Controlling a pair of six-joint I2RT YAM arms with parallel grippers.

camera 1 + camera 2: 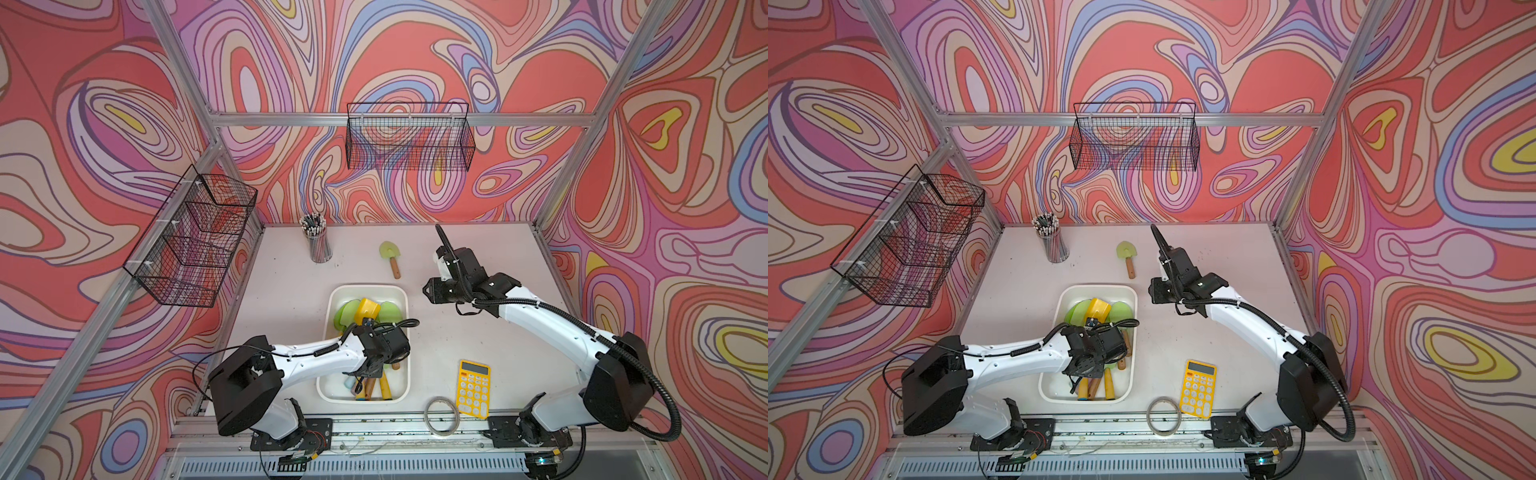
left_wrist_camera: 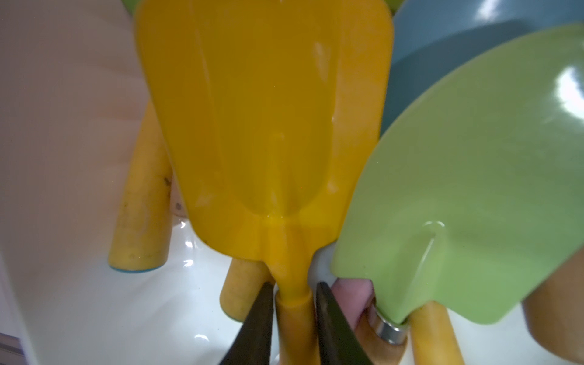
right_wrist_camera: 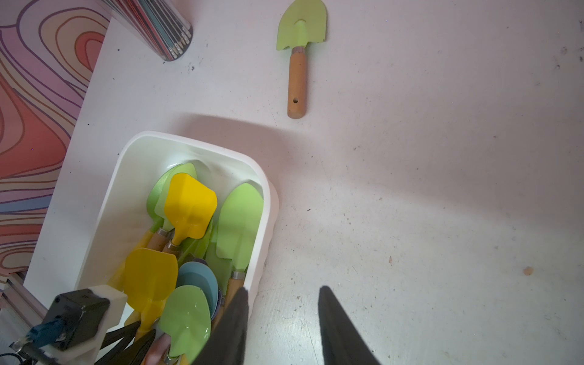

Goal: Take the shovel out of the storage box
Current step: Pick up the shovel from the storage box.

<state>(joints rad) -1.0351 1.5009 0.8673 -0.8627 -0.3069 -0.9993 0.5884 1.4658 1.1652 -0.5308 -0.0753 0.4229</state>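
A: Start wide. Where does everything sit?

B: On the pale table (image 1: 291, 291) the white storage box (image 1: 365, 287) lies near the front, between the two arms. The left arm (image 1: 316, 357) reaches down into it. The right arm (image 1: 540, 320) hangs over bare table beside it. One green shovel (image 1: 390, 254) lies out on the table, well apart from the box, and the rest are piled inside.

A: And the one at hand?

B: The yellow shovel (image 2: 262, 126), inside the box, on top of the pile. The left gripper (image 2: 292, 286) is still part open around its neck just below the blade, a finger on each side. The right gripper (image 3: 284, 289) is spread, with nothing between its fingers.

A: How would you lift it well?

B: I expect a narrow grip, on a round neck, so the blade may swing. Raise it slowly and straight up, blade level, until it clears the rim, and only then move sideways. The green blade (image 2: 458, 189) lies just beside that neck and could get dragged along.

A: Which view tells you that?

B: Only the left wrist view shows the fingers still open around the neck, the crowding green blade and the blue blade (image 2: 442, 47) behind it. In both top views the arm's own wrist covers the fingers. The right wrist view alone shows the pile uncovered, with a second yellow shovel (image 3: 189, 205) farther along the box.
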